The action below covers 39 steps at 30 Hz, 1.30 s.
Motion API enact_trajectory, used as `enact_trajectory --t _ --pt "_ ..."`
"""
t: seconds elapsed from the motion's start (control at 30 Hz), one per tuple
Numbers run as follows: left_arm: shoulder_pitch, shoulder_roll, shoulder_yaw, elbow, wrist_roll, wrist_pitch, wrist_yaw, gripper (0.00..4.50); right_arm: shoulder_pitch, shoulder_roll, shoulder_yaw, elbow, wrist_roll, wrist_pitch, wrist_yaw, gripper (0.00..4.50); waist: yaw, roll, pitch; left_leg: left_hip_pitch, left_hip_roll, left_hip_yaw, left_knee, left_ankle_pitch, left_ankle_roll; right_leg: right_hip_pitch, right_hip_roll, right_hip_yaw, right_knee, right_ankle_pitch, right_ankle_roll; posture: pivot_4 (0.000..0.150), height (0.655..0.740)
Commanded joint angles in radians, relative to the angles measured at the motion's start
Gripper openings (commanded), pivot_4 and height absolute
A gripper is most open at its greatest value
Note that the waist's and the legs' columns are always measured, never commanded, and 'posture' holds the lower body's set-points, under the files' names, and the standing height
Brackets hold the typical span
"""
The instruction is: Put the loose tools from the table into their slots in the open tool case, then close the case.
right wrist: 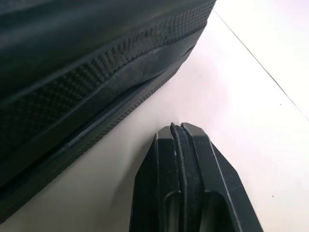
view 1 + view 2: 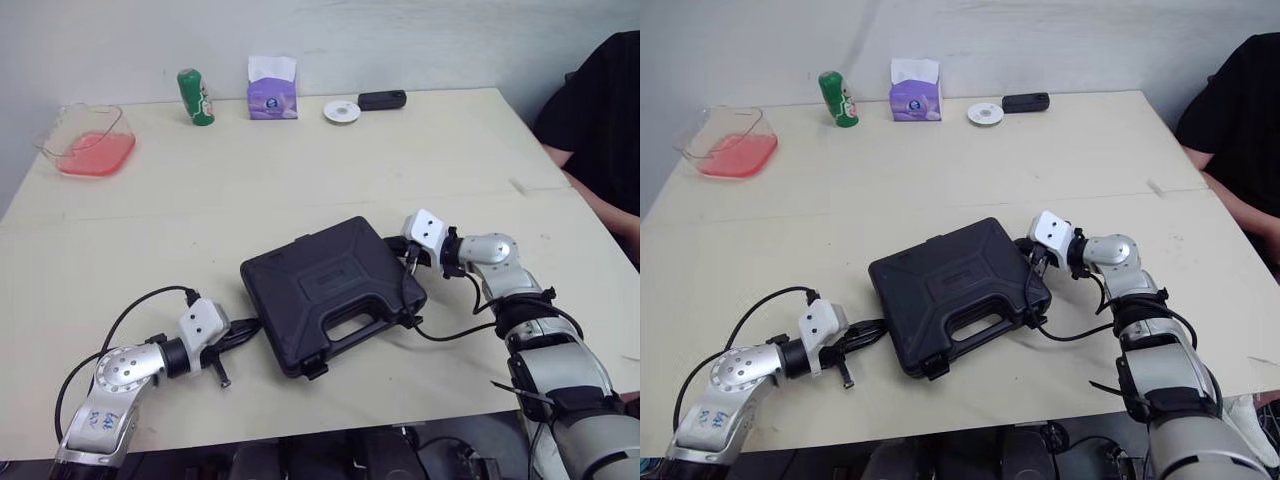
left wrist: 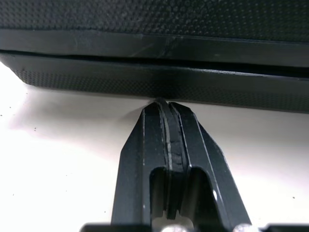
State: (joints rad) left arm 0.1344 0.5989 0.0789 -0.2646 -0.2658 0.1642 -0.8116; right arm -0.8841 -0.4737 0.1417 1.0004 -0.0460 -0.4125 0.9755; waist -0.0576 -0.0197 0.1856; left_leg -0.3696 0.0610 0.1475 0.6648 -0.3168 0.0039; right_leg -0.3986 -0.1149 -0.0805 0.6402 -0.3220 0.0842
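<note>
Nearest you, by the table's (image 2: pixel 300 180) front edge, your left gripper (image 3: pixel 161 102) has its fingers pressed together on nothing, tips touching the left wall of the tool case (image 2: pixel 330 285). The case lies closed midway along that edge, handle facing you. Your right gripper (image 1: pixel 176 128), also pinched empty, sits just beside the case's right wall, apart from it. Along the far edge stand a green can (image 2: pixel 196 98) and a tissue box (image 2: pixel 272 90).
</note>
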Motion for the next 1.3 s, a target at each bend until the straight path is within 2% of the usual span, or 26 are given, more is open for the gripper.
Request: enact_trajectory --t 0.03,0.2,0.3,0.33,0.37,0.4,0.47,0.57,0.73,0.8,0.97,1.13,1.3 --pt "0.058 0.011 0.124 -0.053 -0.118 -0.022 -0.041 0.00 0.054 -0.050 -0.109 -0.126 0.129 0.037 0.057 0.02 0.001 0.000 0.000 0.000 0.000 0.000 0.000 0.000 0.000 0.000 0.000 0.000 0.001 0.000 0.000 0.150 0.7400" --pt "0.028 0.075 0.293 -0.082 -0.283 0.053 -0.072 0.00 0.270 -0.163 -0.230 -0.501 0.249 0.223 0.041 0.02 0.023 0.002 0.001 -0.002 0.001 -0.001 0.001 0.000 0.000 -0.001 0.000 -0.001 -0.004 0.000 0.000 0.150 0.7400" --pt "-0.045 0.113 0.299 -0.087 -0.321 0.094 -0.083 0.00 0.393 -0.209 -0.287 -0.700 0.306 0.335 0.015 0.02 0.030 0.002 0.002 -0.001 0.000 -0.002 0.001 -0.001 0.000 0.000 0.000 -0.001 -0.003 0.000 0.000 0.150 0.7400" --pt "-0.074 0.126 0.285 -0.085 -0.325 0.101 -0.098 0.00 0.435 -0.217 -0.310 -0.768 0.332 0.384 -0.002 0.02 0.022 0.009 0.004 -0.003 -0.002 -0.004 -0.001 -0.002 0.000 0.006 -0.001 -0.003 -0.004 0.001 0.000 0.150 0.7400" --pt "-0.106 0.137 0.267 -0.083 -0.332 0.112 -0.115 0.00 0.477 -0.221 -0.333 -0.834 0.357 0.425 -0.018 0.02 0.012 0.008 0.004 -0.004 -0.012 -0.027 -0.008 0.002 0.007 0.022 -0.011 -0.027 -0.015 0.001 0.001 0.150 0.7400" --pt "-0.129 0.143 0.254 -0.078 -0.336 0.116 -0.130 0.00 0.513 -0.225 -0.347 -0.890 0.371 0.450 -0.029 0.02 0.006 0.012 0.005 0.001 -0.020 -0.042 -0.019 0.011 0.009 0.031 -0.019 -0.047 -0.019 0.001 0.002 0.150 0.7400" --pt "-0.211 0.151 0.208 -0.061 -0.342 0.128 -0.161 0.00 0.585 -0.231 -0.382 -0.988 0.384 0.492 -0.067 0.02 0.009 0.014 0.007 -0.004 -0.036 -0.069 -0.029 0.028 0.005 0.039 -0.033 -0.081 -0.022 0.001 0.005 0.150 0.7400" --pt "-0.365 0.150 0.115 -0.033 -0.338 0.160 -0.201 0.00 0.694 -0.247 -0.446 -1.114 0.414 0.534 -0.094 0.02 0.059 0.015 0.009 -0.008 -0.036 -0.063 -0.027 0.033 0.004 0.030 -0.029 -0.077 -0.017 0.001 0.006 0.150 0.7400" --pt "-0.630 0.098 -0.074 0.050 -0.305 0.195 -0.306 0.00 0.910 -0.270 -0.608 -1.302 0.507 0.603 -0.085 0.02 0.097 0.015 0.009 -0.013 -0.036 -0.060 -0.017 0.028 0.007 0.027 -0.028 -0.073 -0.018 0.002 0.008 0.150 0.7400" --pt "-0.707 0.064 -0.131 0.084 -0.303 0.218 -0.336 0.00 0.995 -0.270 -0.662 -1.367 0.543 0.636 -0.087 0.02 0.100 0.015 0.009 -0.018 -0.035 -0.059 -0.015 0.027 0.009 0.023 -0.024 -0.071 -0.019 0.005 0.011 0.150 0.7400" --pt "-0.866 -0.031 -0.287 0.208 -0.182 0.171 -0.388 0.00 1.193 -0.221 -0.731 -1.517 0.558 0.640 -0.108 0.02 0.087 0.014 0.009 -0.017 -0.034 -0.052 -0.014 0.025 0.011 0.023 -0.019 -0.063 -0.023 0.007 0.015 0.150 0.7400" --pt "-0.953 -0.181 -0.388 0.319 -0.088 0.141 -0.359 0.00 1.391 -0.129 -0.707 -1.644 0.571 0.655 -0.127 0.02 0.084 0.014 0.009 -0.016 -0.033 -0.051 -0.013 0.025 0.011 0.022 -0.017 -0.058 -0.022 0.007 0.014 0.150 0.7400" --pt "-0.994 -0.300 -0.449 0.398 0.002 0.106 -0.313 0.00 1.442 -0.113 -0.616 -1.670 0.500 0.649 -0.157 0.02 0.077 0.013 0.009 -0.015 -0.033 -0.047 -0.013 0.024 0.012 0.021 -0.017 -0.054 -0.020 0.007 0.015 0.150 0.7400"
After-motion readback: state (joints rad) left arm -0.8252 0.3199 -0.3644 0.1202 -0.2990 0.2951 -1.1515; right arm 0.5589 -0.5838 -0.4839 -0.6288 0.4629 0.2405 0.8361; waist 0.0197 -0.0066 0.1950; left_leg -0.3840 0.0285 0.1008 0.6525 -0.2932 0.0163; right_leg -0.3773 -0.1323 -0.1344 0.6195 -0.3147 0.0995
